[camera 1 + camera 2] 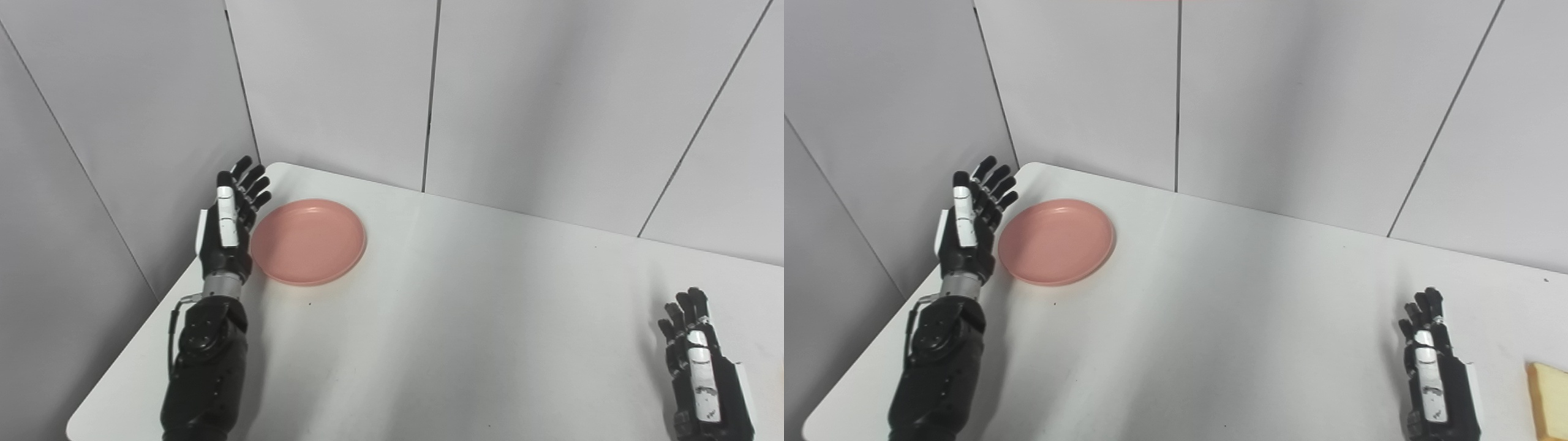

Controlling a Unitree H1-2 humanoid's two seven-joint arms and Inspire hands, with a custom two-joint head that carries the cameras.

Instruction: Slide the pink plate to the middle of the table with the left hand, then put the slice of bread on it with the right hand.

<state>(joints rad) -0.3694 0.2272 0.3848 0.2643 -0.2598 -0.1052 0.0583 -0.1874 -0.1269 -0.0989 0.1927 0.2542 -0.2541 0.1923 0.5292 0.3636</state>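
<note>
The pink plate lies flat near the table's far left corner. My left hand stands on edge just left of the plate's rim, fingers straight and apart, holding nothing; whether it touches the rim is unclear. A slice of bread lies at the near right edge of the table, cut off by the frame and seen only in the right eye view. My right hand rests open at the near right, a short way left of the bread, holding nothing.
The white table has rounded corners; its left edge runs close beside my left forearm. Grey panel walls stand right behind the table's far edge and along the left side.
</note>
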